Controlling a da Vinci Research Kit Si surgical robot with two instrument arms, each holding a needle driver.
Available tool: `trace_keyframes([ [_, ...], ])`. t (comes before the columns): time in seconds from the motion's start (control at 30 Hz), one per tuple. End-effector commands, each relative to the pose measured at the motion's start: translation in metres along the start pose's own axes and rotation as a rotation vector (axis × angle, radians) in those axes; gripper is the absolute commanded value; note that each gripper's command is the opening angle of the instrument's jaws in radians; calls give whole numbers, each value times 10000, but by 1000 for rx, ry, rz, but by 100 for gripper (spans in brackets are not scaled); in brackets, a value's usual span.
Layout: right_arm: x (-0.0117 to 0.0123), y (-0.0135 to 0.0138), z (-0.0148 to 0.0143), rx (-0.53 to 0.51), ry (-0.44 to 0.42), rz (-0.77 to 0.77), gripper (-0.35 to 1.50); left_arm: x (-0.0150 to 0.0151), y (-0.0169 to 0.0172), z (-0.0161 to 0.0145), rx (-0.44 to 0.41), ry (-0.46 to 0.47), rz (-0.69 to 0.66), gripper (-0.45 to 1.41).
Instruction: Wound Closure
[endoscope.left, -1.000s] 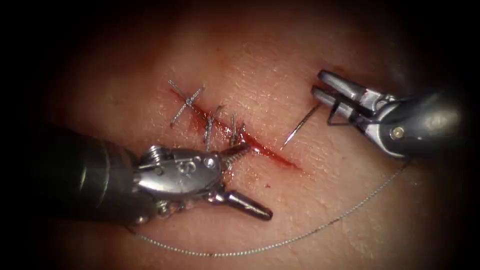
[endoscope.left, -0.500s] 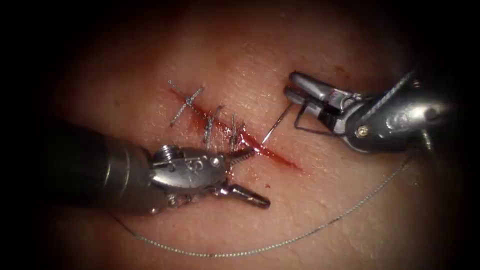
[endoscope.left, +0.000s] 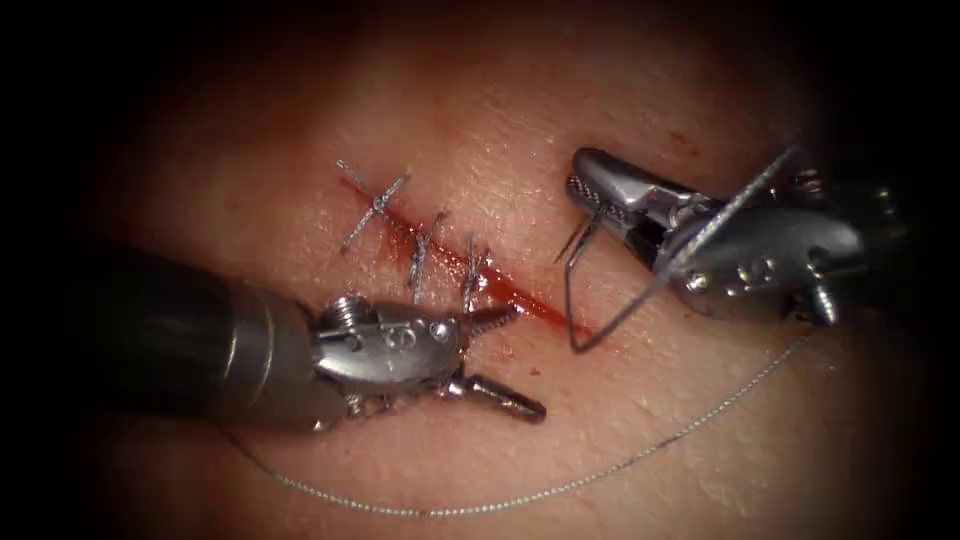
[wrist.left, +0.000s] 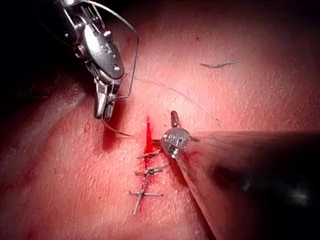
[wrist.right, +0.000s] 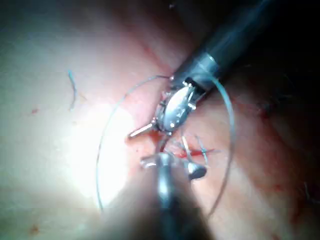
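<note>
Nearest the endoscope, the thread (endoscope.left: 450, 508) lies slack in a long bow across the tissue (endoscope.left: 560, 130), on the left side of the cut (endoscope.left: 535, 308).

Beyond it the left tool (endoscope.left: 503, 358) comes in low on that same side. Its jaws are spread wide and hold nothing. The upper jaw's tip lies at the cut's left lip, just past the last of three stitches (endoscope.left: 420, 255), and the lower jaw points away over bare tissue.

Across the cut, the needle (endoscope.left: 570, 300) is on the right side. It hangs from the right tool (endoscope.left: 585, 185), whose jaws are clenched on it, though exactly where along the curve I cannot tell. From the jaws the wire drops toward the red, unstitched right end of the cut, bends there, and rises again across the tool's body. The bend sits just beside the cut, and I cannot tell whether it touches the tissue.

My judgement is that what matters is needle against open wound. The curve stands across the cut's line, close to its right lip, while the empty left tool waits opposite, near it.
</note>
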Motion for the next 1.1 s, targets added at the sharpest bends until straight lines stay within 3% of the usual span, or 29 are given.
trace_keyframes([
  [0.03, 5, -10, 7, -1, -3, -6, -35, -3, 2, 6, -3, 0, -1, 56],
  [1.1, 0, -22, 25, -3, -21, -35, -35, -1, 4, 0, -12, -4, -3, 54],
])
